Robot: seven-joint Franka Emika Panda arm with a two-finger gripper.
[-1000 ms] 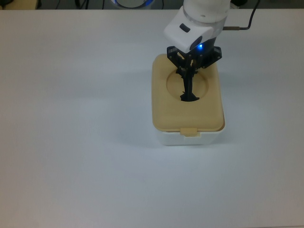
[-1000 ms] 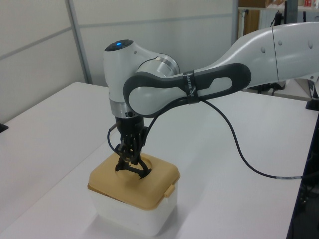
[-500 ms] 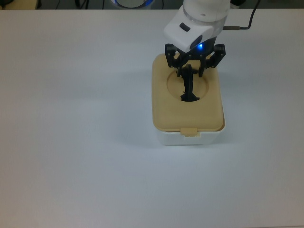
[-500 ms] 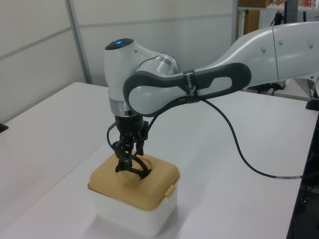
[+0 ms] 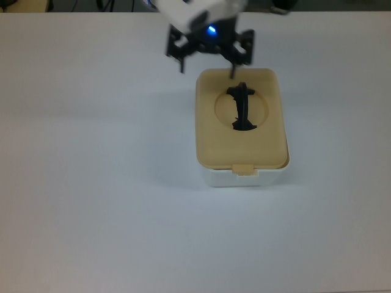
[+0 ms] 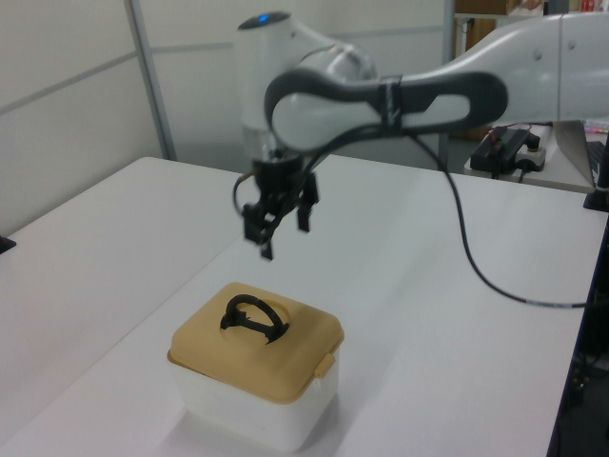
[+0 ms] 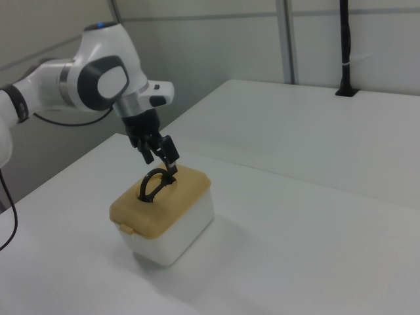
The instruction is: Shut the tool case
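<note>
A second ago the hand (image 6: 282,217) sat down on the handle (image 6: 251,317) in the lid's round recess; it has since let go, lifted clear and drawn off toward the top edge of the top view, where it now hangs above the table (image 5: 91,183) just past the case's far edge. Its fingers stand spread apart and hold nothing.

Nearest the camera in the left view, low and centre, is the tool case (image 6: 257,376): a white tub with a tan lid (image 6: 285,352) seated flat on it all round. The small tan latch tab (image 6: 324,363) shows on the side facing the left view's right; in the top view it lies at the lower edge of the case. I cannot tell whether that tab is snapped home. Judged from how evenly the lid sits, the closing looks done or nearly so.

The case looks like a stiff, light plastic box, smooth and likely a little slippery on its walls, so the black handle standing up in the recess is the natural place to grip it; pressing on the flat lid near the latch would be the way to seat it further. A light box of this kind could slide on the bare table if pushed sideways.

Behind, the white arm (image 6: 400,90) arches from the left view's upper right.
</note>
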